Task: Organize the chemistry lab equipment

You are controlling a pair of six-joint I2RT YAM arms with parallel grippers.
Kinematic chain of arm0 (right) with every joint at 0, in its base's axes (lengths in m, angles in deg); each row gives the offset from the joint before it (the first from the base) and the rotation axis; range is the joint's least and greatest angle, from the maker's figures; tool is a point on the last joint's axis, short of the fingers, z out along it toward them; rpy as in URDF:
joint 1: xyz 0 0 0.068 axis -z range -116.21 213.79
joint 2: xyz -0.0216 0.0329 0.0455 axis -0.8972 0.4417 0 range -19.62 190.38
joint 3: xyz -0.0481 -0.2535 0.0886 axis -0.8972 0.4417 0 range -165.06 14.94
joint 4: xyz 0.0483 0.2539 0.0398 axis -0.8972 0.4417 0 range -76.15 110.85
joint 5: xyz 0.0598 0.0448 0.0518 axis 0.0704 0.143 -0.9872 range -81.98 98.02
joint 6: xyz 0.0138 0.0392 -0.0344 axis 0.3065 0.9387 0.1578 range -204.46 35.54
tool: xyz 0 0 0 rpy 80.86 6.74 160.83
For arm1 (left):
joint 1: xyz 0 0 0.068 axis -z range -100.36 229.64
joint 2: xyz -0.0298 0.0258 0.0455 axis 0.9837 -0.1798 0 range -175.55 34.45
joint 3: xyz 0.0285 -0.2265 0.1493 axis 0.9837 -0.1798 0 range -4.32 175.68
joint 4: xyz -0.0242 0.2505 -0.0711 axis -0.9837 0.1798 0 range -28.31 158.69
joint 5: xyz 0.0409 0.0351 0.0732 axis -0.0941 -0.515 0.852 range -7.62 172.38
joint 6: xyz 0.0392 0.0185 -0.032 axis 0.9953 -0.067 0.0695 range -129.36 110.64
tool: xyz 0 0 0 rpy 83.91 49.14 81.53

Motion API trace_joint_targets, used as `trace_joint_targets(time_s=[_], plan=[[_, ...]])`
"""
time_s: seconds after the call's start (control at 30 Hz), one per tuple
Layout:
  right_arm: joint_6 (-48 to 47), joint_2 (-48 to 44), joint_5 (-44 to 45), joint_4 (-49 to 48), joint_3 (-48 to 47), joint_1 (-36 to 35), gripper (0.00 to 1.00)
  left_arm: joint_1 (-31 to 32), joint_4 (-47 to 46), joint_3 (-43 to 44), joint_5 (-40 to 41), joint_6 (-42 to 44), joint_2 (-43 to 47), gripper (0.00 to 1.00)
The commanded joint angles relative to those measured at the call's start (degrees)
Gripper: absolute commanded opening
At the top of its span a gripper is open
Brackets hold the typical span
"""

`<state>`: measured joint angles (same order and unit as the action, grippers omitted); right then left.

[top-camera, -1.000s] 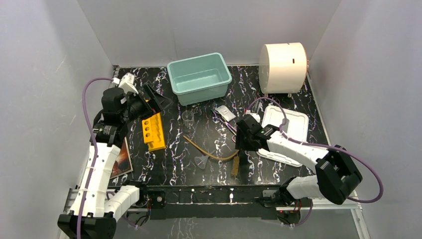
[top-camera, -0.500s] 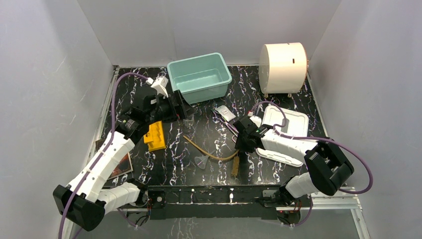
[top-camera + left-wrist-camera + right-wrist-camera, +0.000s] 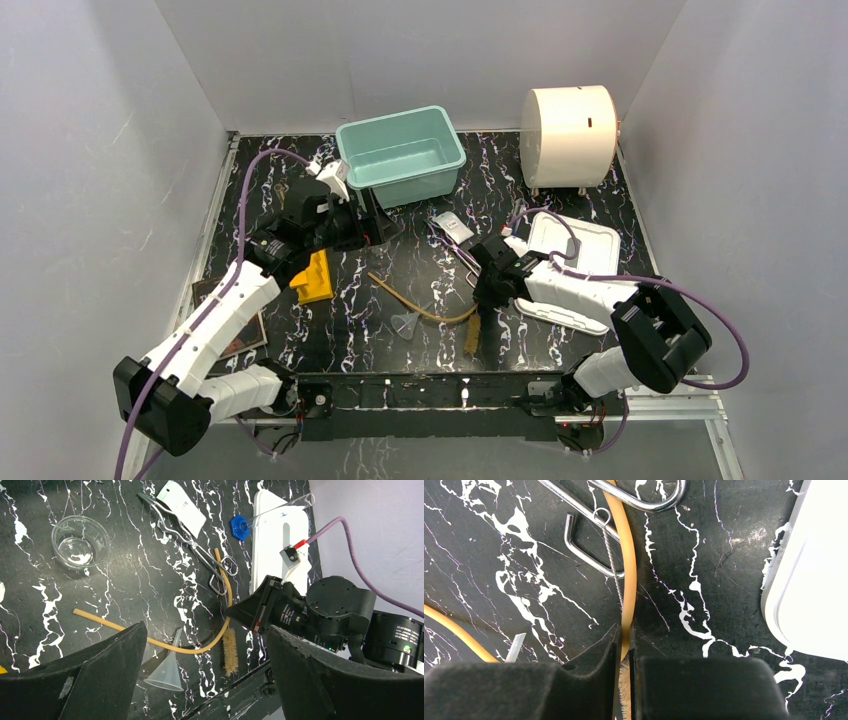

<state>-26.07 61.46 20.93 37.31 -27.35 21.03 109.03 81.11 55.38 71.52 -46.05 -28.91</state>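
Note:
My right gripper (image 3: 625,630) rests low on the table, shut on the tan rubber tube (image 3: 621,540). The bristles of the brown brush (image 3: 624,685) also sit between its jaws, and the brush's wire handle (image 3: 611,555) lies along the tube. The metal tongs (image 3: 190,542) cross just beyond. My left gripper (image 3: 385,222) hovers open and empty in front of the teal bin (image 3: 395,118). It hides the clear beaker (image 3: 80,542) from the top view. The clear funnel (image 3: 165,672) lies on its side by the tube. A blue cap (image 3: 240,526) and a glass tube (image 3: 285,507) lie at the white tray.
A white tray (image 3: 590,255) lies right of the right gripper. The big white cylinder (image 3: 570,135) stands at the back right. A yellow rack (image 3: 315,278) and a book (image 3: 245,335) are under the left arm. A white card (image 3: 180,505) lies by the tongs.
The left arm has swung right from above the yellow rack to in front of the bin, still open. The right jaws have closed on the tube beside the brush.

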Motion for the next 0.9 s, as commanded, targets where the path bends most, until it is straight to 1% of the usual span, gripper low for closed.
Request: trace_joint_targets(time_s=[0.0, 0.13, 0.23, 0.3, 0.43, 0.63, 0.77, 0.87], plan=[[2.23, -2.29, 0.99, 0.12, -0.52, 0.2, 0.15, 0.54, -0.79, -1.07, 0.83, -0.3, 0.98, 0.88], [2.5, -3.89, 1.69, 0.42, -0.43, 0.18, 0.06, 0.71, -0.92, -1.66, 0.83, -0.66, 1.26, 0.88], [2.43, -4.79, 3.07, 1.91, -1.09, 0.15, 0.06, 0.84, -0.9, -1.88, 0.74, -0.67, 1.27, 0.88], [2.03, -5.46, 3.87, 2.75, -1.39, 0.22, 0.07, 0.91, -0.88, -1.87, 0.73, -0.72, 1.3, 0.88], [1.49, -6.02, 4.5, 2.66, -0.84, 0.27, 0.15, 1.02, -1.01, -2.05, 0.83, -0.75, 1.21, 0.88], [0.63, -3.75, 3.88, 2.26, -0.11, 0.24, 0.24, 1.18, -1.3, -2.42, 0.92, -0.75, 0.96, 0.88], [-0.16, -2.89, 3.95, 1.52, 0.09, 0.3, 0.23, 1.29, -1.28, -2.48, 0.92, -0.71, 0.86, 0.88], [-0.63, -2.69, 3.98, 0.93, 0.08, 0.31, 0.19, 1.37, -1.31, -2.65, 0.92, -0.75, 0.86, 0.88]])
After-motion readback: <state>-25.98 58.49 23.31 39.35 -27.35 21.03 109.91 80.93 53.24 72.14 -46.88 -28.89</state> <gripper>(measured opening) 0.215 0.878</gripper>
